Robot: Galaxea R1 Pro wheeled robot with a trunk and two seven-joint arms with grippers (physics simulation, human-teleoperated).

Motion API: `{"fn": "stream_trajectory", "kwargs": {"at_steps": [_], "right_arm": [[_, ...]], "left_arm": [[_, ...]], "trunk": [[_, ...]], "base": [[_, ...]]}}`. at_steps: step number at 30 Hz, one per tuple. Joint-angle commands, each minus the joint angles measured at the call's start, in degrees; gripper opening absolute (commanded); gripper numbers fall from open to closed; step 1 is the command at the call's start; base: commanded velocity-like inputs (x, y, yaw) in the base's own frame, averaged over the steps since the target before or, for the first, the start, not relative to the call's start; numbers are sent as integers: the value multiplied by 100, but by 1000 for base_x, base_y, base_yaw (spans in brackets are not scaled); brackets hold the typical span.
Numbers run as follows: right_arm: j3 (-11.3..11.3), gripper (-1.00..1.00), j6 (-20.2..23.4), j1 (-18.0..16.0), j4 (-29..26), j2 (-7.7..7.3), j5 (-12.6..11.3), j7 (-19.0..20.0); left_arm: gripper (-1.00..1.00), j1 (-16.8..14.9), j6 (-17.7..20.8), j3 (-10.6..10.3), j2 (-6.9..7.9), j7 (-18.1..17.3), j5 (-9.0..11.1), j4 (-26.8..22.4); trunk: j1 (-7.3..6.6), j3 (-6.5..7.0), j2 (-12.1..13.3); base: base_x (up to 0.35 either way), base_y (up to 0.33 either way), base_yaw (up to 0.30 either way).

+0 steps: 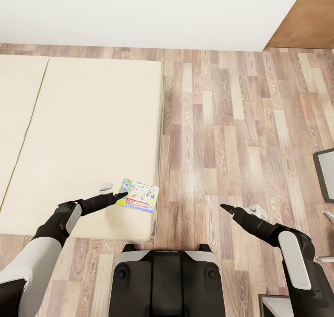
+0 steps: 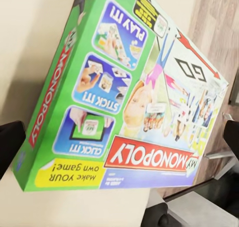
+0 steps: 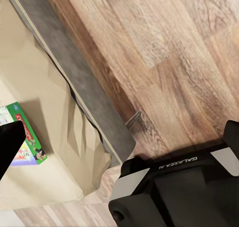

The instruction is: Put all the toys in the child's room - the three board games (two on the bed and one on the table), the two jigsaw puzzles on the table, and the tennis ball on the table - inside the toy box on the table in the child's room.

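Sprawling across the left of the head view is the cream bed (image 1: 83,136), and near its front corner, close to the edge above the wood floor (image 1: 241,136), lies the green-pink Monopoly board game (image 1: 138,195). The left gripper (image 1: 121,196) has its tip at the box's near end, and the wrist view shows dark fingers (image 2: 11,139) spread either side of it, open, nothing clamped. A rightward nudge could push it off the mattress. The right gripper (image 1: 226,208) hangs over the floor; whether it is open, nobody can tell.

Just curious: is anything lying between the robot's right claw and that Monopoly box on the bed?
Nothing but bare wood floor lies between the right gripper and Monopoly box, by the head view.
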Motion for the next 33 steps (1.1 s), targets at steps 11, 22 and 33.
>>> {"fn": "stream_trajectory", "kwargs": {"at_steps": [11, 22, 33], "right_arm": [[-7, 100, 42, -3, -5, -1, 17, 25], [-8, 100, 42, -3, -6, -6, 17, 25], [-10, 100, 42, -3, -6, -3, 21, 25]], "left_arm": [[100, -2, 48, 9, -5, -69, 37, 23], [100, -2, 48, 3, 10, -74, 37, 29], [100, -2, 60, -3, 54, -722, 31, 32]], "trunk": [[3, -6, -9], [3, -6, -9], [3, -6, -9]], "base": [[0, 0, 0], [0, 0, 0], [0, 0, 0]]}}
